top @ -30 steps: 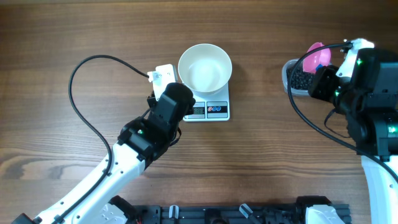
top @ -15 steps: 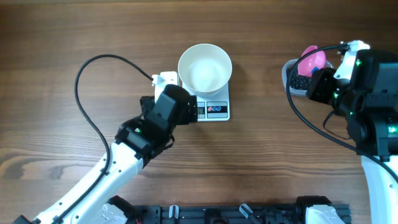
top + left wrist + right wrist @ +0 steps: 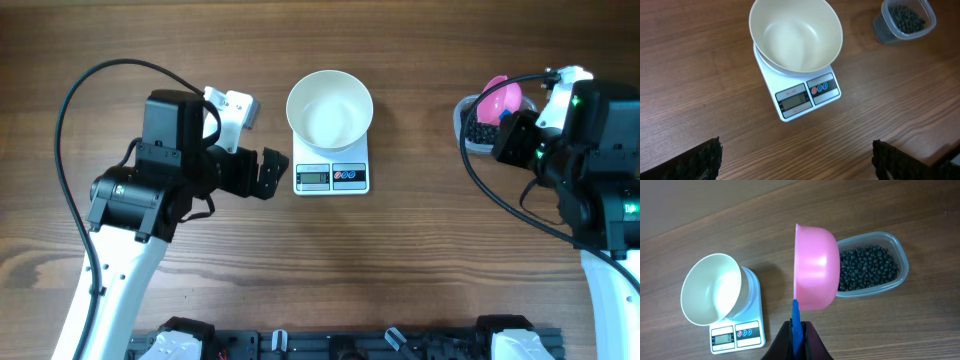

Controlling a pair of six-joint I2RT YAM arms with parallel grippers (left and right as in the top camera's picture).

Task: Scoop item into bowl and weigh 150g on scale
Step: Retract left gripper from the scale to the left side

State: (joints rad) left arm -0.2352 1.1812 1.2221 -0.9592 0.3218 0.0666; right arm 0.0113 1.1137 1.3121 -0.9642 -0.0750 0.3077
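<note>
The black beads (image 3: 867, 267) all lie in the clear plastic tub (image 3: 904, 266), just past the right gripper (image 3: 797, 330) and off to one side of its fingertips.

Nearest in, that gripper is clamped tight on the thin blue handle (image 3: 795, 314) of the pink scoop (image 3: 815, 265), with the jaws nearly touching. The handle is slim, so it likely needs a hard pinch to stop the cup from swinging. The scoop stands straight out ahead of the fingers with its cup over one end of the tub. Its rounded back faces the wrist camera, so I cannot tell whether it carries any beads. Held there, it looks poised either to dig in or to lift out.

Farther ahead and to the other side, well apart from the tub, the white bowl (image 3: 715, 287) sits empty on the white scale (image 3: 737, 332). The display and buttons are uncovered so the reading can be seen.

Farthest off, beyond the scale, the left gripper (image 3: 262, 173) hangs wide open with nothing in it. It is near the scale but not touching it, probably so that it cannot disturb the weight.
</note>
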